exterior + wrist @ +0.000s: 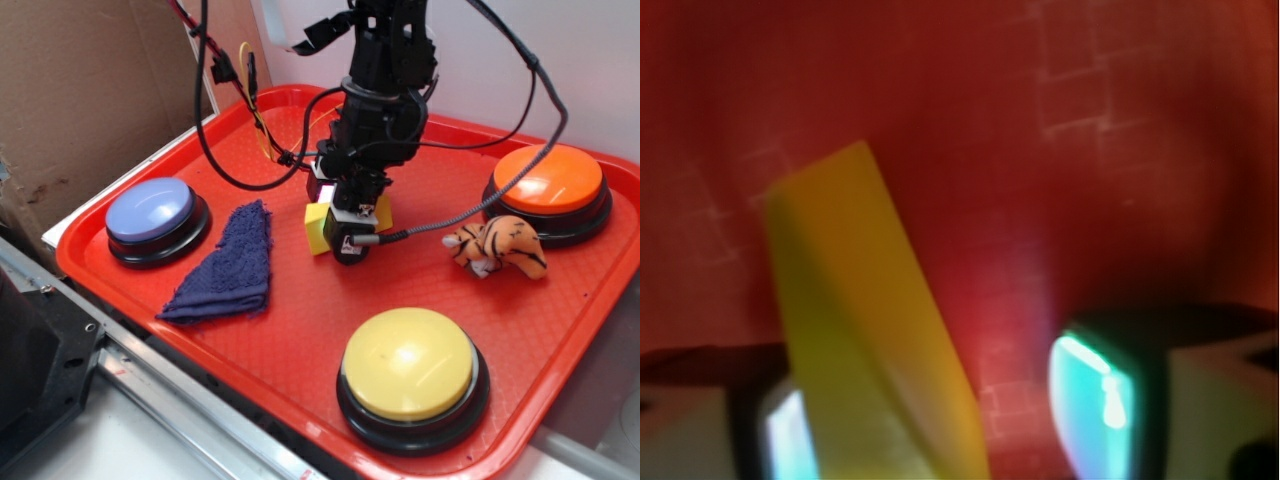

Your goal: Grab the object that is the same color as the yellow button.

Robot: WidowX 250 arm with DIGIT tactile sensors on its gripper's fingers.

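The object is a small yellow wedge block [318, 228] lying on the red tray [300, 320], near its middle. My gripper [350, 232] is lowered straight over the wedge, hiding most of it. In the wrist view the wedge [860, 320] stands between my fingers, and my gripper [945, 420] is open. It lies against the left pad [790, 440], while a strip of red tray shows between it and the right pad [1095, 400]. The yellow button [408, 365], a big dome on a black base, sits at the tray's front.
A lavender-blue dome button [152, 212] sits at the tray's left and an orange one [548, 182] at the back right. A folded dark blue cloth [232, 265] lies left of the wedge. An orange striped plush tiger [497, 246] lies to the right. Cardboard [90, 90] stands beyond the left rim.
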